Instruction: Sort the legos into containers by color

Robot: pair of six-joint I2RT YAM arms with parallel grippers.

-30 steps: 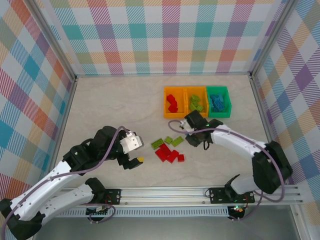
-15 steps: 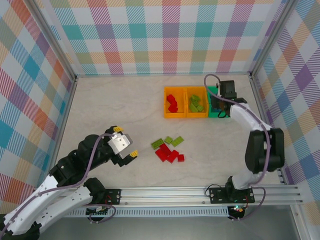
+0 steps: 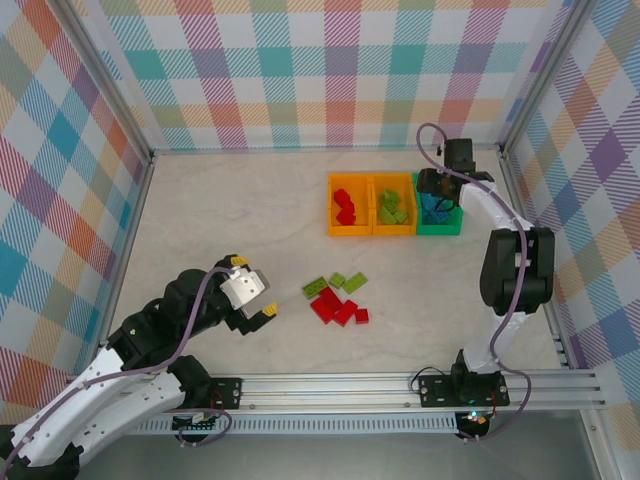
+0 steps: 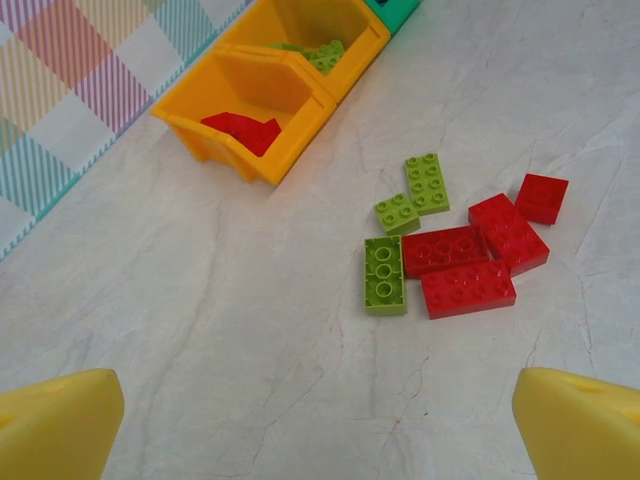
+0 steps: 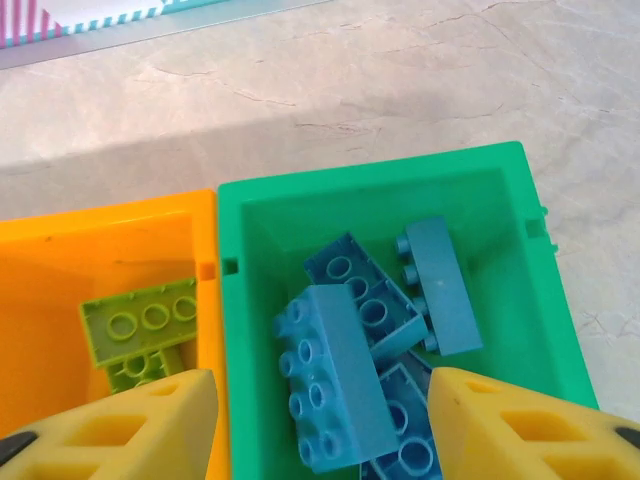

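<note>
The right gripper [image 5: 318,395] is seen poised over the green open-topped plastic bin [image 5: 370,190], its yellow fingers [image 5: 150,420] parted and nothing gripped. Light blue studded plastic bricks [image 5: 335,375] are piled inside, just below. That bin is set last in a row of three towards the far right corner of the pale marbled table [image 3: 220,210]. It is pressed against an orange plastic bin [image 4: 350,55] loaded with lime green bricks [image 5: 140,325], followed by a second orange bin [image 4: 230,150] loaded with red bricks [image 4: 245,130]. Four loose red bricks [image 4: 468,288] and three loose lime green bricks [image 4: 384,275] are clustered mid-table, towards the near edge. The left gripper [image 4: 320,420] is held wide open and empty just left of the loose bricks.
</note>
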